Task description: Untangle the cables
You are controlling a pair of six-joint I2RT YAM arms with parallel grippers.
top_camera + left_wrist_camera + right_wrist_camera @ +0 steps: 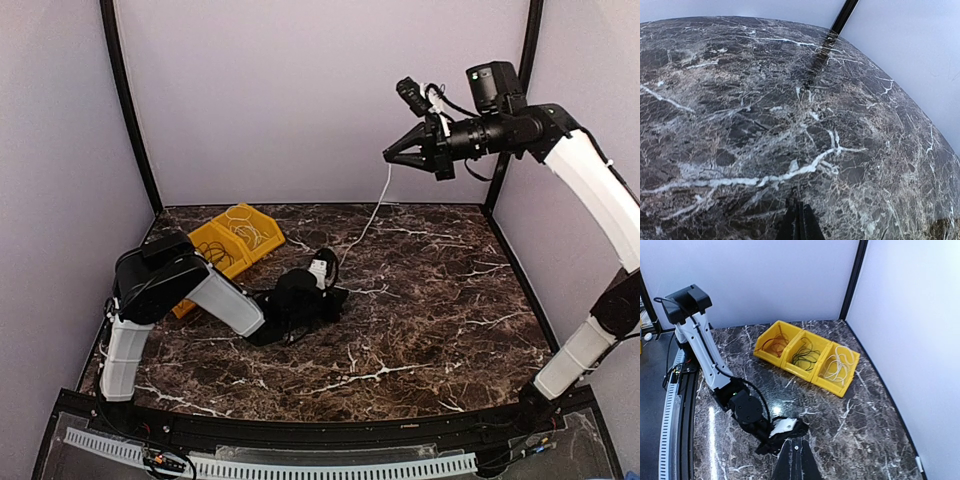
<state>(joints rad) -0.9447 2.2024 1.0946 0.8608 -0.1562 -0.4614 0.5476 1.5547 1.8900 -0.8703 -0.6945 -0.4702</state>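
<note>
The dark marble counter (420,330) fills the lower half of the top view. The right arm (590,180) reaches high into the upper right of the frame. The left arm (225,300) lies low, near the centre.

In the right wrist view, a yellow plastic three-compartment bin (805,371) stands at the upper middle. It holds a red-orange coil (774,344), a black coil (805,355) and a white coil (837,366), one in each compartment.

A thin white cable (368,212) hangs from the right gripper (390,156), whose fingers are clamped on its top end. It runs down to the left gripper (799,212). There the fingers are pressed together and seem to pinch the lower end, though the wrist view does not show the cable itself.

The step appears to be drawing this cable straight. To do it well, the raised gripper should pull slowly and evenly. The low gripper should hold firm, so that the cable neither slips nor snaps free.
</note>
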